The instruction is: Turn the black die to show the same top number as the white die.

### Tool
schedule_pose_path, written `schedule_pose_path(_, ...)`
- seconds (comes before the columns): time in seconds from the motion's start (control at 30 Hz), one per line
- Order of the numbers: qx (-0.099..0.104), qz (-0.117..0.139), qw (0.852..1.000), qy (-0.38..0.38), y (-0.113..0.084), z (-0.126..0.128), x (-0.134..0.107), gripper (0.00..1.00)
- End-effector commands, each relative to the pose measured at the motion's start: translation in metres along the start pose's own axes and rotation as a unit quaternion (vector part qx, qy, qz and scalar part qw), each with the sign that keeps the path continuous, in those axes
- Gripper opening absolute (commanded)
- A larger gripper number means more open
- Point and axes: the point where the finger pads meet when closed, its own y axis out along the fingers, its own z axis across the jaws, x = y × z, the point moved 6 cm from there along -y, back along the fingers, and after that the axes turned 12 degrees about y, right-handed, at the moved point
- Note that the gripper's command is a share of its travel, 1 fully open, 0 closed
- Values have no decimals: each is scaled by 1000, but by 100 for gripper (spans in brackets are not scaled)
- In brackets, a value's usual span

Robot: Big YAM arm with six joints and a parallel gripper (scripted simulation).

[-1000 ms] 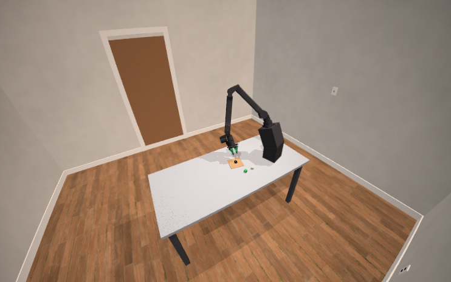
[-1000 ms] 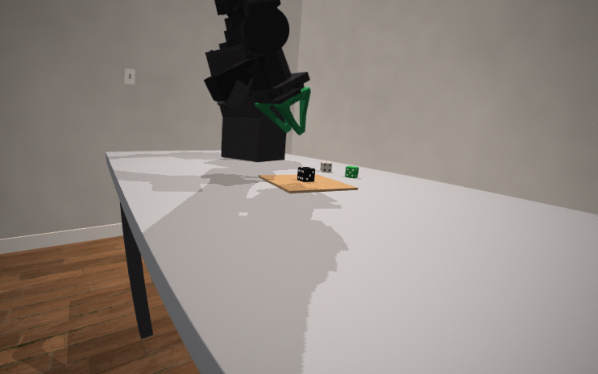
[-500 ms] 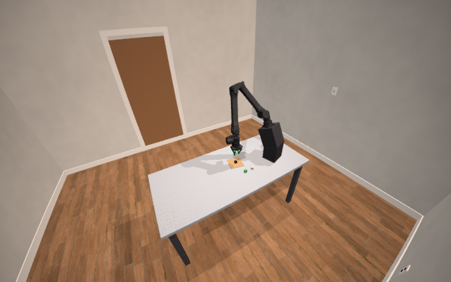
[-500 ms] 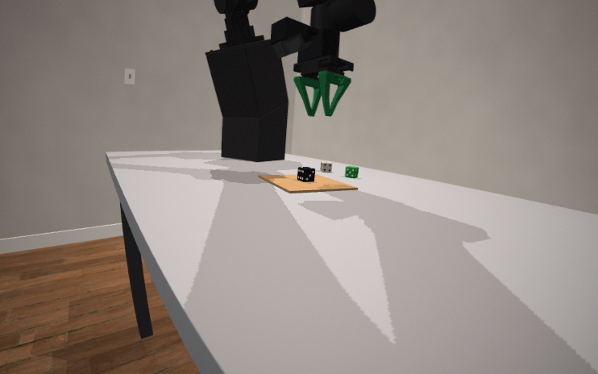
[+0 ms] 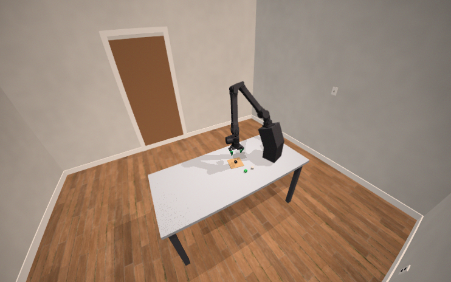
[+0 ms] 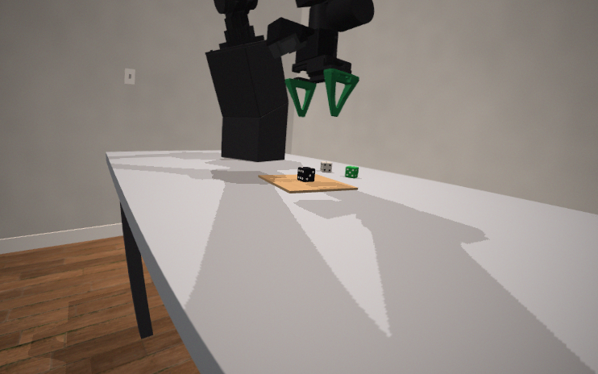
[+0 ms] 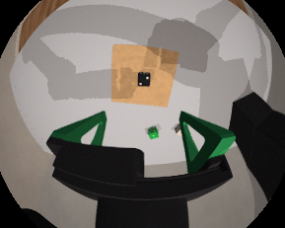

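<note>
Black die [image 6: 305, 174] below open gripper [image 6: 321, 98]

A white table [image 5: 199, 196] on dark square legs [image 5: 293, 184] stands near the far corner of a bare room. The floor [image 5: 108, 223] is laid in warm brown wooden planks of varied tone, edged all round by a pale skirting board [image 5: 104, 159]. The walls [image 5: 360, 70] are plain, a light beige-grey, with the right-hand one in slightly cooler shade. A brown door [image 5: 145, 87] in a cream frame is set into the back wall. A small white switch plate [image 5: 334, 90] sits on the right wall, and a socket [image 5: 404, 269] low near the bottom corner. Light casts broad grey shadows [image 6: 264, 259] in long wedges across the table top.
</note>
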Motion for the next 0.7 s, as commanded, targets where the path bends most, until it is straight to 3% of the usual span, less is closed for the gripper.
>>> schedule_pose_path(0.0,12,1,1000,-5,-4,10,0,100)
schedule_pose_path(0.17,10,0,1000,-24,0,10,2,100)
schedule_pose_path(0.33,8,-1,996,-94,6,10,3,100)
schedule_pose_path(0.57,4,-1,976,-216,9,6,4,100)
schedule_pose_path(0.67,6,-1,962,-274,10,9,4,100)
